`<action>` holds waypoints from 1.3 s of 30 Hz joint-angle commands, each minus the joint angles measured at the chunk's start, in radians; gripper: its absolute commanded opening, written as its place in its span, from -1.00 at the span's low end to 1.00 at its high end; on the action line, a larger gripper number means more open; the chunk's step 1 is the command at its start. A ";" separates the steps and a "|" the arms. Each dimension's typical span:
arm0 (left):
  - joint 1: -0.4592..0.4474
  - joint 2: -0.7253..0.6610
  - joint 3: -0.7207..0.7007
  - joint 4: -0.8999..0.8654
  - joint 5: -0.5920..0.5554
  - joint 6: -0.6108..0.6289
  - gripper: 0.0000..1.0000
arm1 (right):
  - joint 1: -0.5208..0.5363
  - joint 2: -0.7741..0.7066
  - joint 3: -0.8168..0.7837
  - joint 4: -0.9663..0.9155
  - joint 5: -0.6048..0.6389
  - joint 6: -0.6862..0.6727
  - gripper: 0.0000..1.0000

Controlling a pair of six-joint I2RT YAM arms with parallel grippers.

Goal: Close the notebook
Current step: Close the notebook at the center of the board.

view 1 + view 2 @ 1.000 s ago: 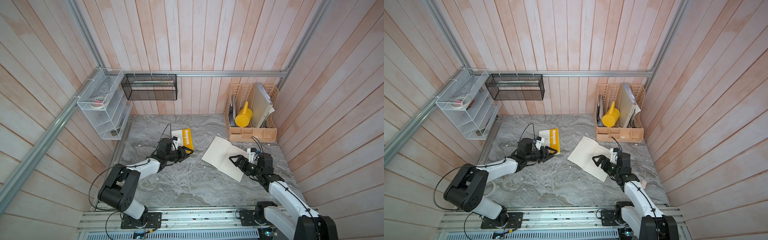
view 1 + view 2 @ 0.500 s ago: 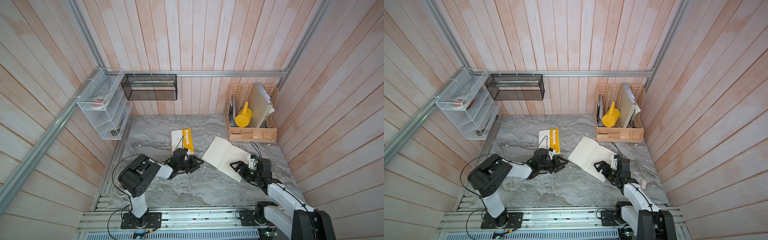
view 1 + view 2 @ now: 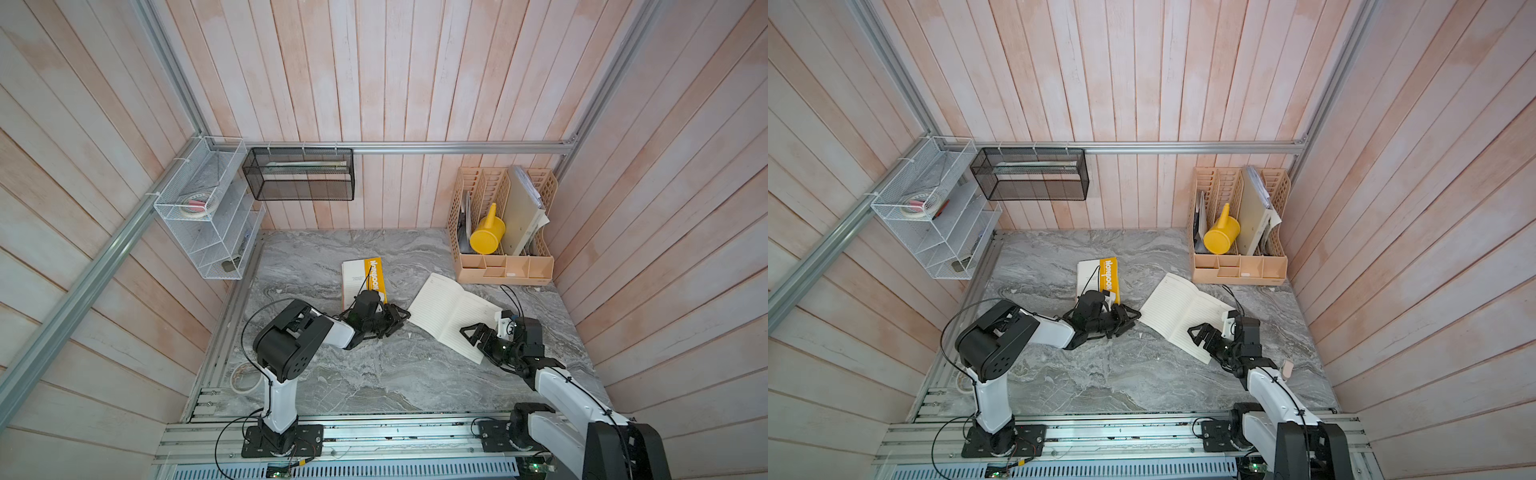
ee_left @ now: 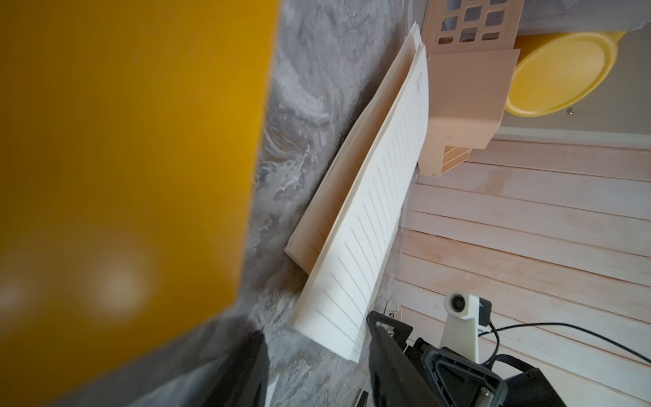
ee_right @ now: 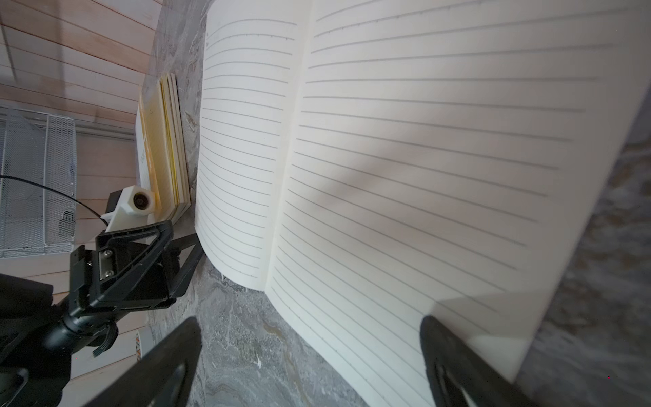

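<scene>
1. the open notebook (image 3: 451,316) lies flat on the grey marbled tabletop (image 3: 374,374), right of centre. it is turned diagonally, with both lined pages facing up.
2. the far corner of the open notebook sits just in front of the beige desk organizer (image 3: 505,266). whether the two touch cannot be determined.
3. the right gripper (image 3: 471,336) is positioned low over the near end of the right-hand page, jaws spread wide.
4. in the right wrist view, one finger (image 5: 454,363) lies over the near corner of the page and the other over bare tabletop. the near end of the spine fold lies between them. nothing is pinched, and contact with the paper cannot be confirmed.
5. the left gripper (image 3: 400,324) is positioned low near the tabletop, at the left corner of the open notebook. its jaws are spread, with nothing between them.
6. the left gripper's tips point toward the page edge. whether they touch it cannot be determined.
7. a closed yellow notebook (image 3: 363,278) lies left of the open notebook and apart from it. the left arm's wrist overlaps its near edge in both top views. in the left wrist view its cover appears as a large blurred yellow area.
8. the desk organizer stands in the rear right corner and holds a yellow watering can (image 3: 487,232) beside upright folders.
9. a white wire shelf (image 3: 203,216) hangs on the left wall. a black mesh basket (image 3: 299,174) hangs on the rear wall.
</scene>
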 commanded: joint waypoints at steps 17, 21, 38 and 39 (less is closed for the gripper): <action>-0.007 0.045 0.033 0.006 -0.030 0.000 -0.54 | -0.005 -0.019 -0.016 -0.022 -0.009 -0.013 0.97; -0.013 0.030 0.021 0.012 -0.034 0.005 -0.72 | -0.005 -0.019 -0.021 -0.015 -0.012 -0.009 0.97; -0.091 -0.222 -0.079 -0.028 -0.097 0.117 -1.00 | -0.005 -0.135 0.003 -0.104 0.043 -0.022 0.96; -0.103 -0.256 -0.097 -0.028 -0.111 0.115 -1.00 | -0.005 -0.159 0.009 -0.120 0.050 -0.021 0.97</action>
